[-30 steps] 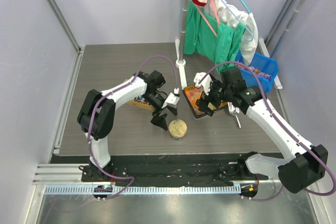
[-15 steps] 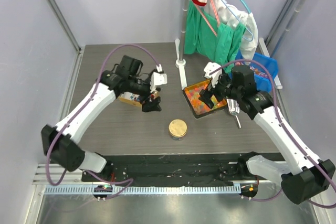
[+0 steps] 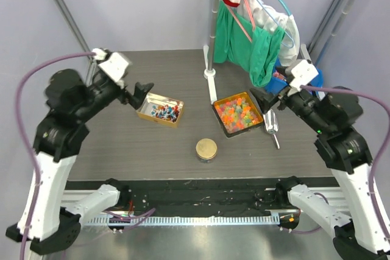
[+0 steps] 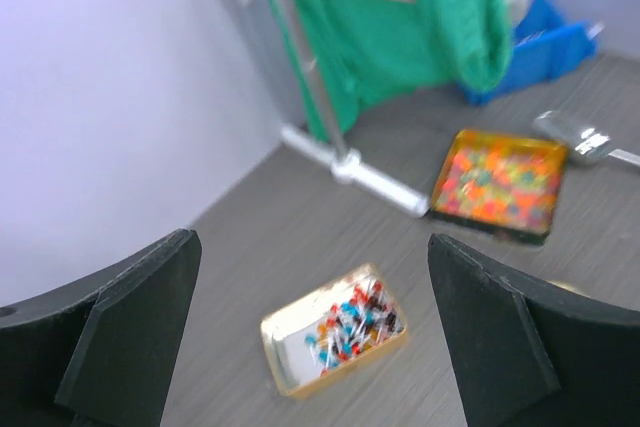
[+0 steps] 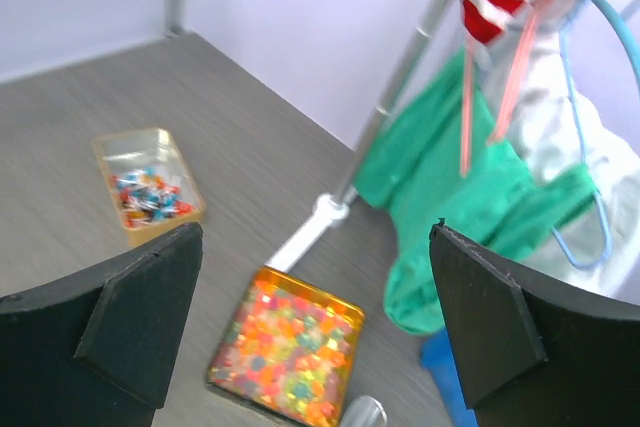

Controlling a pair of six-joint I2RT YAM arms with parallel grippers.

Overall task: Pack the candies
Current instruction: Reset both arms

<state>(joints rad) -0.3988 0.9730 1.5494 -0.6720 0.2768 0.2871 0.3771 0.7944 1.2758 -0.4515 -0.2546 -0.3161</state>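
Note:
The candies (image 3: pixel 163 111), red, blue and white wrapped sweets, lie in an open gold tin (image 3: pixel 148 112) at the table's left of centre. They also show in the left wrist view (image 4: pixel 357 325) and the right wrist view (image 5: pixel 148 197). My left gripper (image 3: pixel 136 93) is open and empty, held high to the left of the tin (image 4: pixel 285 352); its own view shows its jaws (image 4: pixel 312 247) wide apart. My right gripper (image 3: pixel 266 100) is open and empty, held high to the right of the jelly tin; its jaws (image 5: pixel 315 237) are wide apart.
An orange tin of jelly pieces (image 3: pixel 237 114) sits right of centre. A round jar with a gold lid (image 3: pixel 206 149) stands near the front. A metal scoop (image 3: pixel 272 127) lies beside the jelly tin. A stand with green cloth (image 3: pixel 244 41) and a blue bin (image 3: pixel 301 80) are at the back right.
Both arms have risen and pulled outward, away from the tins and the jar. The left gripper moved left and up, the right gripper right and up. Nothing was taken hold of.

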